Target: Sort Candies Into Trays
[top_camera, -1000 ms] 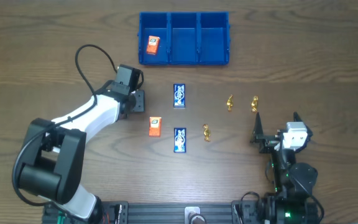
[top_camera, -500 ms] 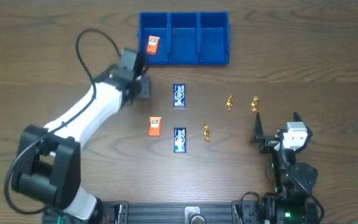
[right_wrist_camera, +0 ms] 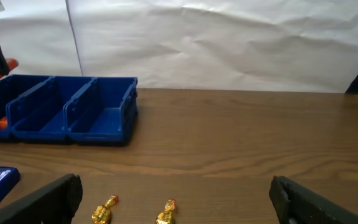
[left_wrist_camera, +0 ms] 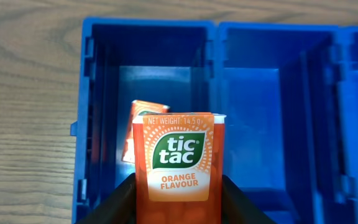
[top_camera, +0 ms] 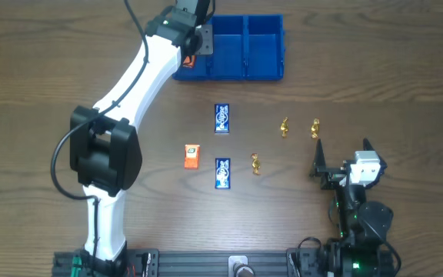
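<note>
Wooden table [top_camera: 391,69] carries a blue tray [top_camera: 264,74]. Left gripper [left_wrist_camera: 179,199] is clamped on an orange candy box [left_wrist_camera: 179,158] above the tray's left end compartment. Right gripper [top_camera: 342,150] sits near the gold candies [top_camera: 284,127], fingers apart.

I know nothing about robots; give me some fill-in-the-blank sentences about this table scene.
The left gripper holds an ___ candy box above the blue tray.
The tray has ___ compartments.
___ gold-wrapped candies lie on the table.
___ blue boxes lie there too.
Missing words: orange, three, three, two.
</note>
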Available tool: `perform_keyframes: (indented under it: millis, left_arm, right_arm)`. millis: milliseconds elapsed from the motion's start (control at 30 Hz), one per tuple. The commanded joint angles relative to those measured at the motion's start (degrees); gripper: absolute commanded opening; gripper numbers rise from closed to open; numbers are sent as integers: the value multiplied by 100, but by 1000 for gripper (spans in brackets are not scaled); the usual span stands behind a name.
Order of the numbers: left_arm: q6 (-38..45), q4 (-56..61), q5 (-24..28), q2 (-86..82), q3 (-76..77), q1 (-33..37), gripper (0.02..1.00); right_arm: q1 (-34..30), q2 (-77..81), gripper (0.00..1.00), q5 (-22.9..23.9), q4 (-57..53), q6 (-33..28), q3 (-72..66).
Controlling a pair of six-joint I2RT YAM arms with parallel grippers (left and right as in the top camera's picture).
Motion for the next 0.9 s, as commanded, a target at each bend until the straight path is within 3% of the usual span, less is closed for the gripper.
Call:
perform_keyframes:
  millis: [33, 167, 233, 400, 600, 667, 900]
  left_arm:
    - [-48, -13, -9, 59, 210, 155, 373]
    - [-66, -136, -9, 59, 210, 236, 406]
    - [-63, -146, -15, 59, 210, 245, 533]
    - [-444, -181, -286, -734, -133, 44, 982]
    - [-625, 295, -332, -3517, -2723, -544, 1000]
    - [-1012, 337, -328, -4481, -4249, -966, 1000]
    - [-2100, 1121, -356, -4454, -6649, -1886, 998]
  right_arm:
    - [-26, -28, 998, -31, -15, -81, -17]
    - [-26, -28, 998, -31, -15, -83, -17]
    - [-26, -28, 998, -31, -15, -81, -17]
    - [-26, -28, 998, -28, -15, -83, -17]
    - [-26, -28, 1000, -28, -15, -83, -15]
    - [-26, -28, 996, -31, -15, -81, -17]
    - [-26, -28, 998, -31, -15, -83, -15]
